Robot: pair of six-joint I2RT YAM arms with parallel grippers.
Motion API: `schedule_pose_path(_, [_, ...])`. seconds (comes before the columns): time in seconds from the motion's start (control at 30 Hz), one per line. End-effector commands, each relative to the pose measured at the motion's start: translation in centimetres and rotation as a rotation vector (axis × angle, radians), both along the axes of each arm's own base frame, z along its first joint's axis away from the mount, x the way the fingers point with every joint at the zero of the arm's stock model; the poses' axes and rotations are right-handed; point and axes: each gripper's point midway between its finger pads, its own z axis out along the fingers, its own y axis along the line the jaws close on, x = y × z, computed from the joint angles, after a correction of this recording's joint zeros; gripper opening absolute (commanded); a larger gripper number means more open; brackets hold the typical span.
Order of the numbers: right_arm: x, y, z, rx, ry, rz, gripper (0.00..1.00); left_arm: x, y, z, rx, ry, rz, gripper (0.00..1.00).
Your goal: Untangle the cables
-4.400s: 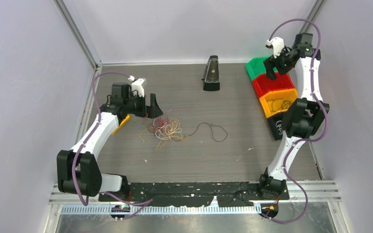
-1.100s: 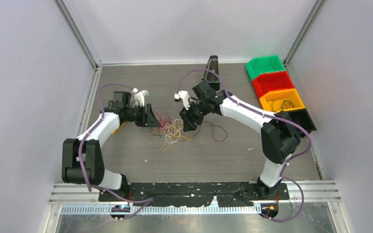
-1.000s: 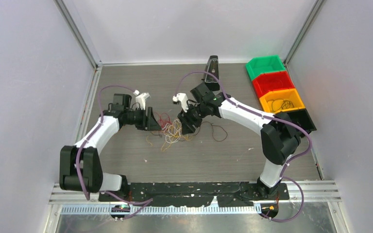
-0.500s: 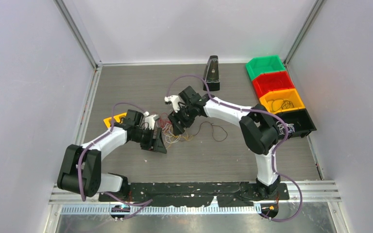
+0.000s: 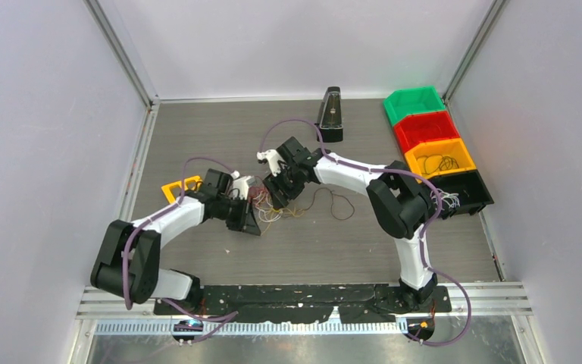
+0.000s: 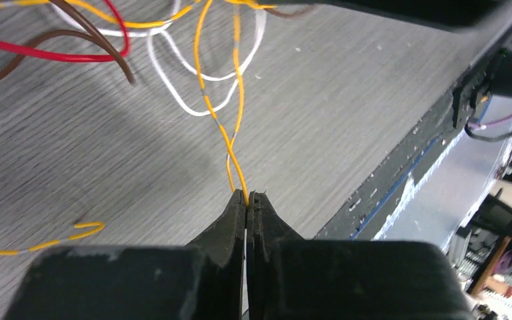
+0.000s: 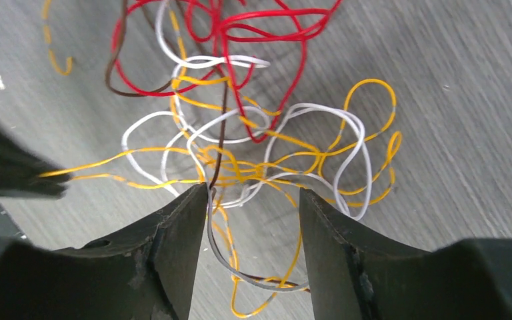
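Cables (image 5: 267,205) in red, white, orange-yellow and dark brown sprawl in a loose knot mid-table (image 5: 197,129), between my two arms. My right pincer (image 7: 253,200) hangs over the knot, jaws apart, brown and white loops between them. My left pincer (image 6: 247,197) is clamped on one orange-yellow strand (image 6: 231,150).

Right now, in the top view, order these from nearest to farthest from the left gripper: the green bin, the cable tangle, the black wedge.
1. cable tangle, right beside the left gripper, which pinches its orange strand.
2. black wedge, back centre.
3. green bin, back right corner.
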Motion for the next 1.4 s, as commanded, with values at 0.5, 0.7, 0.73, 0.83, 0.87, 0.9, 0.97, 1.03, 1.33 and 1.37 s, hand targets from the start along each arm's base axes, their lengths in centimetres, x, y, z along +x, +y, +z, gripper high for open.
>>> schedule_pose_path(0.5, [1.7,-3.9,-1.9,-0.113,-0.106,-0.008,0.56,-2.0,-0.9,36.1,-0.468,-0.898,-0.216,0.0])
schedule_pose_path(0.7, [1.6,-5.4,-0.3,-0.055,-0.081,0.012,0.57,-0.6,-0.3,40.1,-0.45,-0.973,-0.116,0.0])
schedule_pose_path(0.73, [1.8,-5.6,1.7,-0.013,-0.102,0.005,0.58,-0.2,-0.2,39.4,-0.437,-0.956,-0.097,0.0])
schedule_pose_path(0.83, [2.2,-7.1,8.1,0.168,-0.126,-0.009,0.64,1.1,0.1,36.5,-0.407,-0.884,-0.032,0.0])
schedule_pose_path(0.87, [2.1,-7.5,9.2,0.193,-0.131,-0.006,0.65,1.5,0.1,35.7,-0.405,-0.859,-0.012,0.0])
schedule_pose_path(0.9, [1.8,-8.1,11.6,0.246,-0.164,0.013,0.67,1.7,0.0,34.9,-0.409,-0.833,0.0,0.0])
schedule_pose_path(0.97, [0.8,-8.8,14.5,0.312,-0.225,0.055,0.72,2.3,-0.2,33.7,-0.419,-0.794,0.022,0.0])
schedule_pose_path(1.03, [-0.4,-9.2,17.1,0.366,-0.31,0.097,0.8,3.0,-0.2,32.9,-0.426,-0.76,0.053,0.0])
schedule_pose_path(1.33, [-2.8,-5.3,27.8,0.707,-0.74,0.044,0.97,6.4,0.2,30.5,-0.437,-0.503,0.34,0.0])
schedule_pose_path(1.37, [-2.8,-4.6,29.2,0.746,-0.805,0.039,0.96,6.8,0.5,30.2,-0.425,-0.475,0.39,0.0])
